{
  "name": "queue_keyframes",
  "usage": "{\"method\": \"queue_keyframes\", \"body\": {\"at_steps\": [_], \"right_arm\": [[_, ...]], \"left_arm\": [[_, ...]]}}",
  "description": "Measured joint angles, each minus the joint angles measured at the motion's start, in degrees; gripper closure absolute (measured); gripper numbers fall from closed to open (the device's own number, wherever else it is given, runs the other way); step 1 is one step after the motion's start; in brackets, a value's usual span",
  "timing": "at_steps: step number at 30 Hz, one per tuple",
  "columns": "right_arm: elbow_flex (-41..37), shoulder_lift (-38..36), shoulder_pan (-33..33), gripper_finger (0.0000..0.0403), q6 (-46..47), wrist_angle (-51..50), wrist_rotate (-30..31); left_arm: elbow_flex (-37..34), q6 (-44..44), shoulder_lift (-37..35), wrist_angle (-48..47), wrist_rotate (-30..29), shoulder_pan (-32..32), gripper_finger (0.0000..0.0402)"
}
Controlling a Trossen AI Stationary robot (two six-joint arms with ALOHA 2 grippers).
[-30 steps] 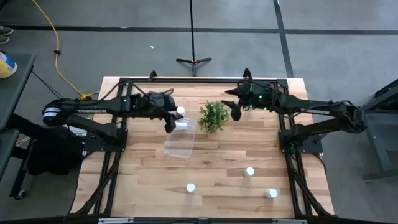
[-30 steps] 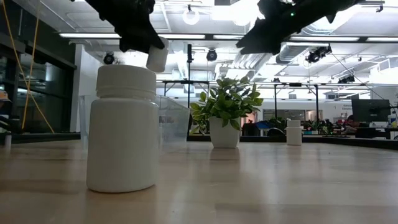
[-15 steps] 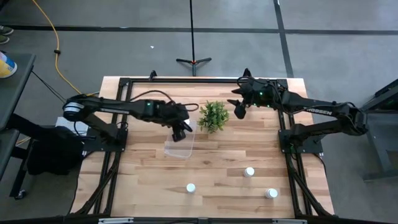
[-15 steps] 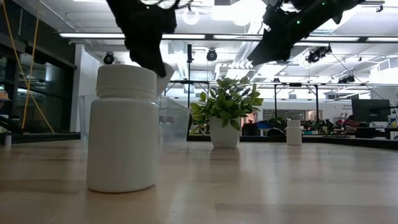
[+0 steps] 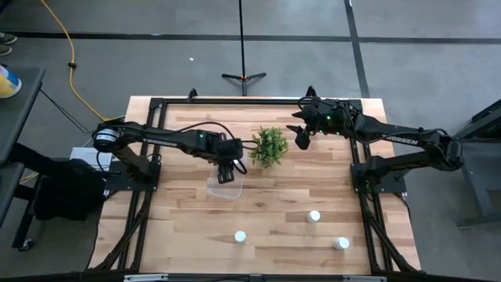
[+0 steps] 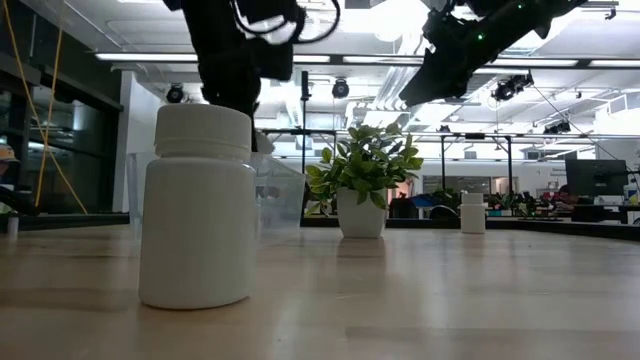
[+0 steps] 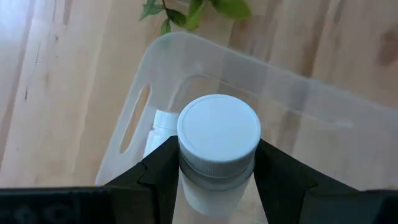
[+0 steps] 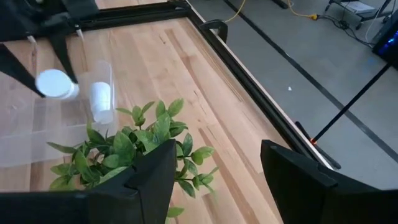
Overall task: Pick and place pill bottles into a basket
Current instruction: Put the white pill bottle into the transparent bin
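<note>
Left end effector (image 7: 216,180): it is held directly above the open top of the clear bin, with its two dark fingers (image 7: 163,171) clamped on the sides of a white pill bottle.
Held bottle (image 7: 218,146): it is gripped just below its white cap and stands upright between the fingers, over the inside of the bin; in the low view it is largely hidden behind the nearest bottle.
Clear bin (image 5: 227,179): it is placed on the wooden surface (image 5: 274,211) just beside the plant, on the left arm's side of it.
Bottle in the bin (image 7: 160,127): one white bottle is seen lying on its side inside the bin, against the wall with the handle slot.
Plant (image 5: 268,146): a small green leafy plant in a white pot is set between the two arms, just beside the bin.
Right end effector (image 5: 298,139): it is held in the air on the far side of the plant from the bin; its fingers (image 8: 140,177) are seen set apart, with nothing between them.
Loose bottles: three white bottles are standing on the surface well apart from the bin, one (image 5: 239,236) straight in front of it, one (image 5: 314,215) towards the right arm's side, and one (image 5: 342,243) farther still.
Nearest bottle in the low view (image 6: 197,205): it is seen upright on the surface, with the bin behind it.
</note>
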Motion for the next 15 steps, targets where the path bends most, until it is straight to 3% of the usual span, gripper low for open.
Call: {"method": "queue_keyframes", "body": {"at_steps": [15], "right_arm": [[0.00, 0.02, 0.00, 0.0178, -0.34, -0.38, 0.24]], "left_arm": [[-0.04, 5.03, 5.10, -3.79, 1.66, 0.02, 0.0193]]}}
